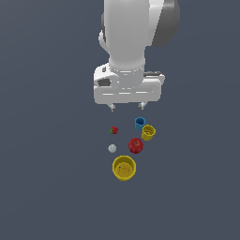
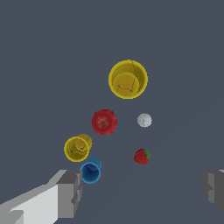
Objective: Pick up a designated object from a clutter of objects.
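My jaws: spread wide, holding nothing, high above the counter [image 1: 47,187].
White ball [image 1: 112,148]: beside the red apple [image 1: 136,145], apart from it, between strawberry [image 1: 114,130] and large yellow cup [image 1: 124,168].

We see a glossy white arm [image 1: 126,33] with a dark grey rounded shoulder at the upper right of the exterior frame. Its hand block is white and boxy with dark recesses. The fingers [image 2: 70,192] are grey, blocky pads on white stems.
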Tool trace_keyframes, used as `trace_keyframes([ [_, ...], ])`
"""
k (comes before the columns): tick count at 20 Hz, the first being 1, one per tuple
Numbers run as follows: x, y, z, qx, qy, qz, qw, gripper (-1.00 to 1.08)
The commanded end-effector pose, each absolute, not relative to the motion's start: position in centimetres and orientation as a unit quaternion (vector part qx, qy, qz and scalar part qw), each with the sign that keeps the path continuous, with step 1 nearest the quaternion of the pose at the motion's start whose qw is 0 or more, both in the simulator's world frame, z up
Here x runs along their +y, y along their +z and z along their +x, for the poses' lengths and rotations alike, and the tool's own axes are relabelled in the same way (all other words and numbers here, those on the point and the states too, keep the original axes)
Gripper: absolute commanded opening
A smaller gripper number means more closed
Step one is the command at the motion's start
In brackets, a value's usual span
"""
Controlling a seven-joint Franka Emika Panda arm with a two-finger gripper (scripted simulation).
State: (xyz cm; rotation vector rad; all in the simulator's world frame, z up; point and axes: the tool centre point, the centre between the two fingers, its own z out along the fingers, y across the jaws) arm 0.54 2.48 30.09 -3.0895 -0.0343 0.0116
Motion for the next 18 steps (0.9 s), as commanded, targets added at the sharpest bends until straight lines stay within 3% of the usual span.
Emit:
trace_keyframes([
  [1,2.1,29.0,0.9,-0.015,0.004,-1.000,0.025,1.00],
  [18,-2.4,13.1,3.2,-0.079,0.000,-0.997,0.006,1.00],
])
